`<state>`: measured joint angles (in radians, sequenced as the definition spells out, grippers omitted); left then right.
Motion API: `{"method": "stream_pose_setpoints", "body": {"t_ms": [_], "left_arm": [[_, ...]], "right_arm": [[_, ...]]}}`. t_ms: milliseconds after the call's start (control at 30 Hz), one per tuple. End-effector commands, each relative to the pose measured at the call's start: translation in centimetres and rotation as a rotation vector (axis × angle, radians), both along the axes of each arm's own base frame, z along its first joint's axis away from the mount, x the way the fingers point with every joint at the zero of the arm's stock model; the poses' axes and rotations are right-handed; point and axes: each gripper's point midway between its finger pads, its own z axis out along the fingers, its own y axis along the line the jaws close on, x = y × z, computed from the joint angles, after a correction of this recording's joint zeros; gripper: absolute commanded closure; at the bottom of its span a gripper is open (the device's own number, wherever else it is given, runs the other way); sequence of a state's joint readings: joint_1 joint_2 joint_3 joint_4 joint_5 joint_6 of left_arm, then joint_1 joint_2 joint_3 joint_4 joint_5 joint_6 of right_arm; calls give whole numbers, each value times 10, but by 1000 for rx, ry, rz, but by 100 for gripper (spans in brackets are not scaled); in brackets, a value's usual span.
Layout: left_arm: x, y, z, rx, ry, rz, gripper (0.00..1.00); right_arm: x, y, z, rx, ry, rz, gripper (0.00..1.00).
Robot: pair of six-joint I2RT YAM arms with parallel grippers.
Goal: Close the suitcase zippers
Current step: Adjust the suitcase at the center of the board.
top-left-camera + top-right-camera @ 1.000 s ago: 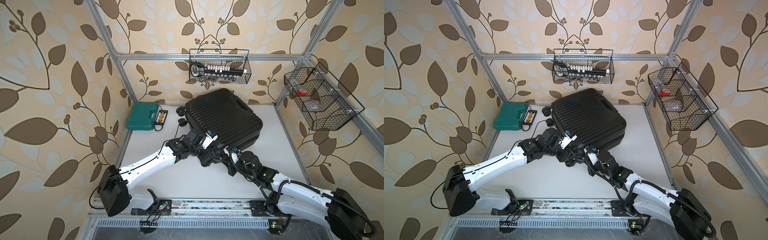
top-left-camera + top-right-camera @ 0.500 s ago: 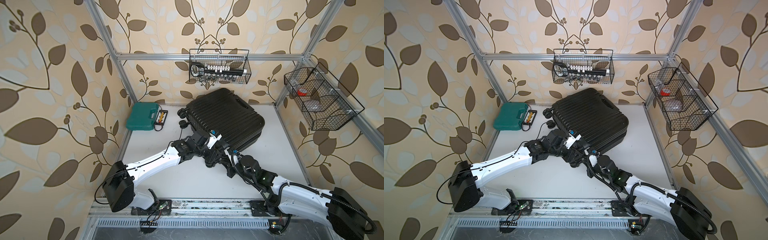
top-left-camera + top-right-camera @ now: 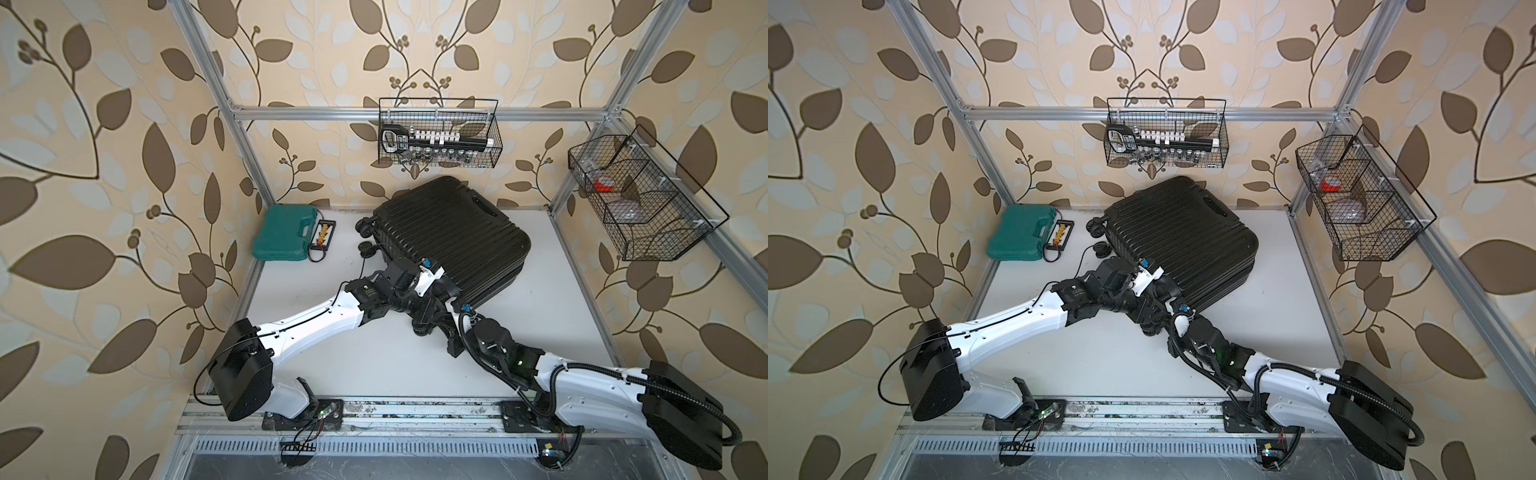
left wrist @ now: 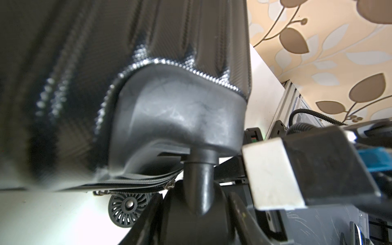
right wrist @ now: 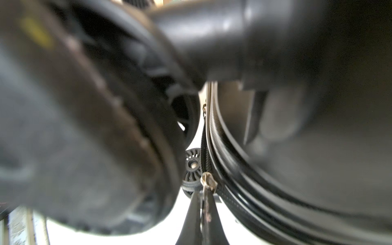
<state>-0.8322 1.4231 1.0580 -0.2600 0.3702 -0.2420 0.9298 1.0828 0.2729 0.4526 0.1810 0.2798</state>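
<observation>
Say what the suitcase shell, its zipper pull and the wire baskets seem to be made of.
Suitcase shell: likely hard plastic, glossy black. Its ribs catch highlights, and the left wrist view shows a woven, carbon-like texture.
Zipper pull: probably metal, pale and dull with a slight glint.
Wire baskets: thin black wire, probably coated steel. The wall shows through the open mesh.

The white bench [image 3: 374,365] carries the black suitcase [image 3: 449,232] lying flat at far centre. In the far left corner sits a teal case [image 3: 284,239], with a small black device [image 3: 323,233] just right of it.
</observation>
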Motion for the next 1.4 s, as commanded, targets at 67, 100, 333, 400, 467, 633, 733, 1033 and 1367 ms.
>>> {"method": "stream_pose_setpoints", "body": {"t_ms": [67, 100, 333, 400, 467, 633, 733, 1033, 1367], "left_arm": [[13, -38, 72, -259, -156, -53, 72], [13, -37, 70, -246, -160, -55, 70], [20, -2, 68, -97, -311, 14, 19], [26, 14, 73, -41, -367, 68, 11], [33, 30, 79, 20, -410, 110, 5], [73, 89, 92, 100, -427, 278, 1], [106, 135, 96, 148, -426, 383, 1], [189, 217, 69, 321, -414, 385, 2], [253, 216, 18, 401, -433, 187, 8]], "right_arm": [[-24, 50, 52, 186, -72, 207, 100], [-21, 48, 50, 174, -68, 182, 100], [-6, 8, 17, 41, -18, -23, 100], [-6, -2, 9, 22, -3, -60, 100], [-6, -10, 4, 16, 9, -90, 100], [-6, -24, -1, 20, 22, -145, 100], [-6, -29, -1, 15, 21, -161, 100], [-5, -27, 1, 18, 21, -143, 100], [-4, -18, 3, 12, 27, -114, 100]]}}
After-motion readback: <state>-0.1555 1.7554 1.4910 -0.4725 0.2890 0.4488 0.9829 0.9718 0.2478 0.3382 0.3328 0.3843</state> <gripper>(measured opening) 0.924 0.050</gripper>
